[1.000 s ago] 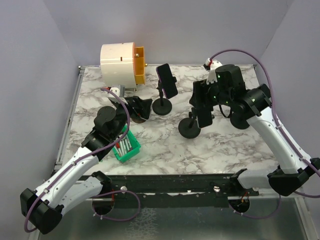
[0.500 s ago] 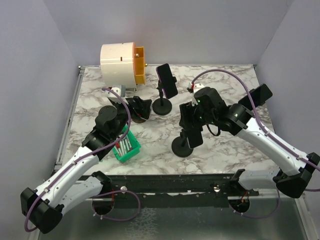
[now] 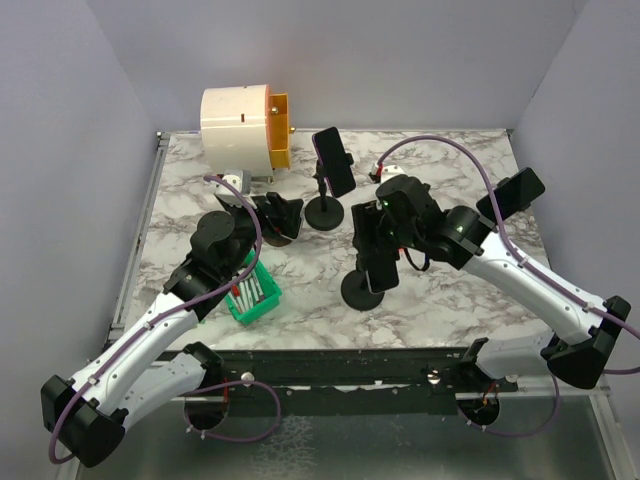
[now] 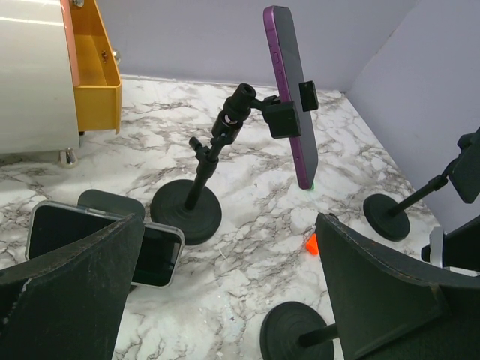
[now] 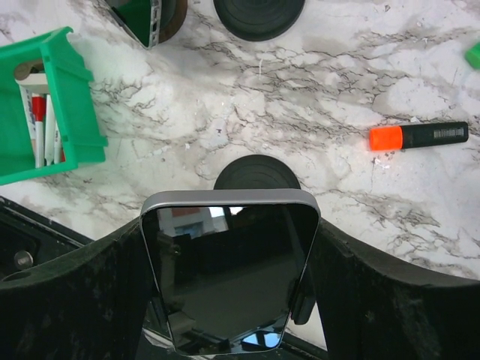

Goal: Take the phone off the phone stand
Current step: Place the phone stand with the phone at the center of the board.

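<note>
- The phone (image 5: 229,274) is a glossy black slab with a silvery, round-cornered frame. It sits to the right of the green bin (image 3: 251,293), and your right end effector (image 3: 378,248) is clenched on its two long edges.
- Over the last second the phone has travelled left and toward you, closing on the bin. The phone stand (image 3: 360,292) has come along with it, so its base now sits nearer the bin too.
- That suggests the clamp has not let go. You have been shifting phone and stand together, so the removal is not done yet.
- The stand's base is a matte black disc, which peeks out past the phone's edge in the right wrist view. The stem and clamp are hidden behind the phone.
- Your left end effector (image 3: 283,214) has stayed put beyond the bin. It is released, with nothing between its broad dark fingers.
- Farther beyond the bin, a purple phone (image 4: 289,90) stands edge-on in a taller, jointed black stand.
- The surface (image 3: 450,310) is smooth, with grey-veined marble patterning. It looks slick, so the disc base may slide on it instead of holding.
- An orange-capped marker (image 5: 416,136) lies well to the right of the bin.
</note>
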Robot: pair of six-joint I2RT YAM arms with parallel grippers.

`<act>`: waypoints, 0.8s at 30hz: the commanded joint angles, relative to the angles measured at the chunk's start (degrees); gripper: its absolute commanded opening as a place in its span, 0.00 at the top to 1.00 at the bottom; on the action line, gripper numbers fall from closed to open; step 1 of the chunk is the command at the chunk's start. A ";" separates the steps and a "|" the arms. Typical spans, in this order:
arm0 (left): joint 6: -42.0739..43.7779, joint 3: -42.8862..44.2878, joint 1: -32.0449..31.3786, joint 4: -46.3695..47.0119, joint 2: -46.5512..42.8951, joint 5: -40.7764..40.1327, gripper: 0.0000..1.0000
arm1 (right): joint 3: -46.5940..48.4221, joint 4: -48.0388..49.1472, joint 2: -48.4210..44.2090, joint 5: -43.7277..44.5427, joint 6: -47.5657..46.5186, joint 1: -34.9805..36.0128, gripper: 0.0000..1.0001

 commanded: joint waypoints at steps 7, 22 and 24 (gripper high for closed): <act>0.82 2.04 -0.21 -0.42 0.40 -1.06 0.04 | 1.16 5.20 -0.04 1.21 -0.55 0.37 0.05; 1.55 1.77 -0.24 0.46 -0.40 2.20 0.03 | -7.61 16.89 -15.42 4.16 -6.28 0.36 0.00; 0.17 0.45 -0.24 1.51 -1.53 8.39 0.03 | -15.66 25.26 -21.92 2.19 -7.81 0.34 0.00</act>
